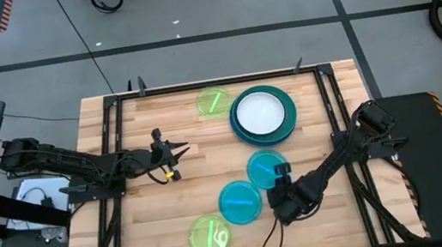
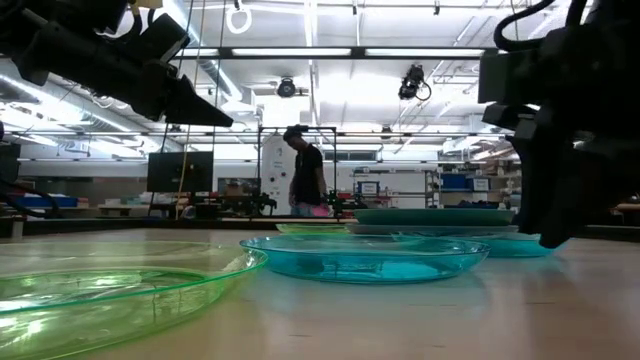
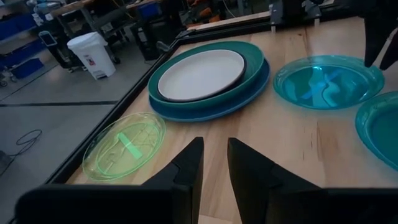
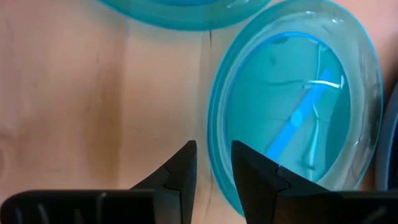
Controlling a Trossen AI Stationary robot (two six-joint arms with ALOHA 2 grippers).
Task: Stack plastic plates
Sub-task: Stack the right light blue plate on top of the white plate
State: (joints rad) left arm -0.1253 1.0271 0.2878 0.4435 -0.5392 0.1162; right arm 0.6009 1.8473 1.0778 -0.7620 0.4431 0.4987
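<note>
Hovering low over the wooden table (image 1: 151, 211) near its front right, the right gripper (image 4: 213, 163) with fingers parted by a narrow gap and nothing between them, just beside the rim of a translucent cyan plate (image 4: 298, 106). Seen from above: right gripper (image 1: 282, 191) touching or nearly touching that cyan plate (image 1: 264, 168), with a second cyan plate (image 1: 240, 203) close beside it, the two rims almost meeting. Toward the back of the table, a stack: white plate (image 1: 259, 112) on a dark plate, on a large teal plate (image 1: 285, 101), with a blue plate (image 3: 186, 114) at the bottom. Just beside the stack, one lime-green plate (image 1: 213, 101); near the front edge, well apart from it, the other lime-green plate (image 1: 209, 236). At the left side, raised above the wood, the left gripper (image 1: 175, 153), fingers slightly spread, gripping nothing. Beyond the table, in the room, a person (image 2: 303, 172) standing.
</note>
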